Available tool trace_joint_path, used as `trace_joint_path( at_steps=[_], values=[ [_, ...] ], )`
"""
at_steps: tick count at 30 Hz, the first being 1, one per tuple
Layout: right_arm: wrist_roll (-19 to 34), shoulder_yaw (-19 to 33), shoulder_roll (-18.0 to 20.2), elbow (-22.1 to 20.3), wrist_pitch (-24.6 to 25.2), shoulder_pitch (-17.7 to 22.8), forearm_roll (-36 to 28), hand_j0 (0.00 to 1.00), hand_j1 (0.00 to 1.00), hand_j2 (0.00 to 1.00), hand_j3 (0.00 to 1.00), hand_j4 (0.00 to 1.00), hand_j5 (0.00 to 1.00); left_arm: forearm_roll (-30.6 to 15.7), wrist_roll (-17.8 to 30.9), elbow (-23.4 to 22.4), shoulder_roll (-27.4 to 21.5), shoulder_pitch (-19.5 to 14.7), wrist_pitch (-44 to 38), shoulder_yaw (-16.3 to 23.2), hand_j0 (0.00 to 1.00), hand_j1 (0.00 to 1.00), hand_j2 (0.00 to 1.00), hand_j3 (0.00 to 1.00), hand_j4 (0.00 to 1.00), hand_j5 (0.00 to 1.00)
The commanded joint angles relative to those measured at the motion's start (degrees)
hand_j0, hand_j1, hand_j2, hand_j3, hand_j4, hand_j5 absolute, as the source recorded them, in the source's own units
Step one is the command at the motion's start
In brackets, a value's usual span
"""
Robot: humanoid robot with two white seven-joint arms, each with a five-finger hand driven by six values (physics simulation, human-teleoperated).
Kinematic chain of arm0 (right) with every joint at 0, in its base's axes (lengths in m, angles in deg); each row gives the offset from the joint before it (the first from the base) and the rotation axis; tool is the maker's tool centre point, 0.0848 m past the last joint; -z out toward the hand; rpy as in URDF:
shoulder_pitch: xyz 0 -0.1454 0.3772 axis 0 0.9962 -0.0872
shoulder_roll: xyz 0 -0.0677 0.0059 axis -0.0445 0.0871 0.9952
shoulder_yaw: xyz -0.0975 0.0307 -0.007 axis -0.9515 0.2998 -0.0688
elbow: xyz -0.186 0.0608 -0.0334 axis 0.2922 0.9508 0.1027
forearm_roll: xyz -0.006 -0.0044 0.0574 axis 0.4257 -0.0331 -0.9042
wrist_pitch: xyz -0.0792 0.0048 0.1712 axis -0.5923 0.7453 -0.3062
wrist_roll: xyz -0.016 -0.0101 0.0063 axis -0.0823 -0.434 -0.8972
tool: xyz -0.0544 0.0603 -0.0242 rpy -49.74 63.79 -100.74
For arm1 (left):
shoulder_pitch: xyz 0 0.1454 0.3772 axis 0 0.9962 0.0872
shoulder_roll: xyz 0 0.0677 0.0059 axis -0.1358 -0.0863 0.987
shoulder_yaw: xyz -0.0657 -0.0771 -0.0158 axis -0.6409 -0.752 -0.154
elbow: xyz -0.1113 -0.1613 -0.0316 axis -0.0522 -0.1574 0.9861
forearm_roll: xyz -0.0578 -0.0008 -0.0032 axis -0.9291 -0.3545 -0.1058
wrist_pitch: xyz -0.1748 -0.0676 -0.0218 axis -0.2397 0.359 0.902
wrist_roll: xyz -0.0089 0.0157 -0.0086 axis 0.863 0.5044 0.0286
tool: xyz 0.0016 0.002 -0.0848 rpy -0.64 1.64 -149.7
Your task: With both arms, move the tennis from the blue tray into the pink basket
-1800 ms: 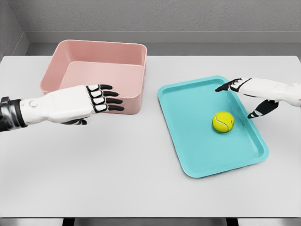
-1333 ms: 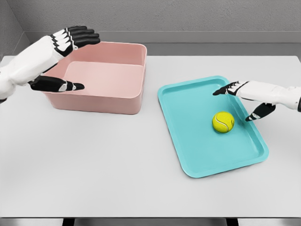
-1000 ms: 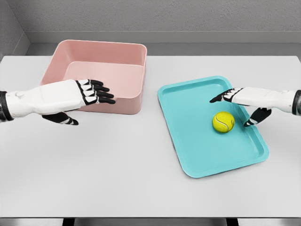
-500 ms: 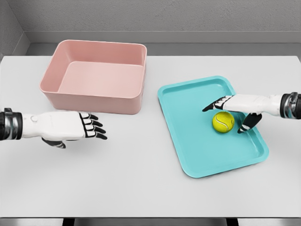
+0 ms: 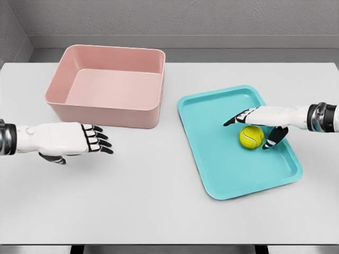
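Spanning the whole view, the pale grey worktop (image 5: 159,201) carries everything. Beyond the left robot hand (image 5: 71,140), toward the far wall, sits the pink basket (image 5: 106,84), a rounded rectangular tub whose long axis runs left to right, open side up. Under the right robot hand (image 5: 257,124) lies the blue tray (image 5: 212,159), a shallow rectangle whose long axis runs from near to far, skewed so that the far end leans left. The left robot hand hovers low over the bare worktop just in front of the basket, apart from it, palm down, its dark-tipped fingers (image 5: 98,143) loosely spread toward the right, holding nothing. The right robot hand reaches in over the tray's right half, fingers (image 5: 235,117) extended leftward and the thumb (image 5: 273,138) dropped down on the near right. Its fingers are spread, not clasped. The tennis ball (image 5: 251,137) rests on the tray floor directly below that palm, between fingers and thumb; being round, it shows no heading, and contact cannot be judged.
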Motion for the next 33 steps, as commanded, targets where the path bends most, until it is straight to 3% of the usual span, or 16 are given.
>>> trace_joint_path(
  at_steps=[1,12,21,25,33],
  values=[
    [0.0,-0.4,0.0,0.4,0.1,0.0,-0.3,0.97,0.97,0.97,0.97,0.97,0.97,-0.2,-0.1,0.0,-0.3,-0.1,-0.1,-0.1,1.0,1.0,1.0,1.0,1.0,1.0],
    [0.0,-1.1,0.0,1.1,0.0,-0.3,-0.2,0.91,0.91,0.91,0.91,0.91,0.91,1.1,0.0,0.0,-0.2,-1.1,-0.1,-0.3,1.0,1.0,1.0,1.0,1.0,1.0],
    [0.0,-2.2,-0.5,2.4,-0.5,-0.4,-0.2,0.77,0.77,0.77,0.77,0.77,0.77,1.1,0.0,0.0,-0.2,-1.1,-0.1,-0.3,1.0,1.0,1.0,1.0,1.0,1.0],
    [0.0,-2.2,-0.5,2.6,-0.7,-0.4,-0.2,0.64,0.64,0.64,0.64,0.64,0.64,1.1,-0.1,0.0,-0.2,-1.1,-0.1,-0.3,1.0,1.0,1.0,1.0,1.0,1.0],
    [0.0,-2.2,-0.8,2.4,-0.7,-0.4,-0.3,0.61,0.61,0.61,0.61,0.61,0.61,1.1,0.0,0.0,-0.1,-1.2,-0.1,-0.3,1.0,1.0,1.0,1.0,1.0,1.0]
  ],
)
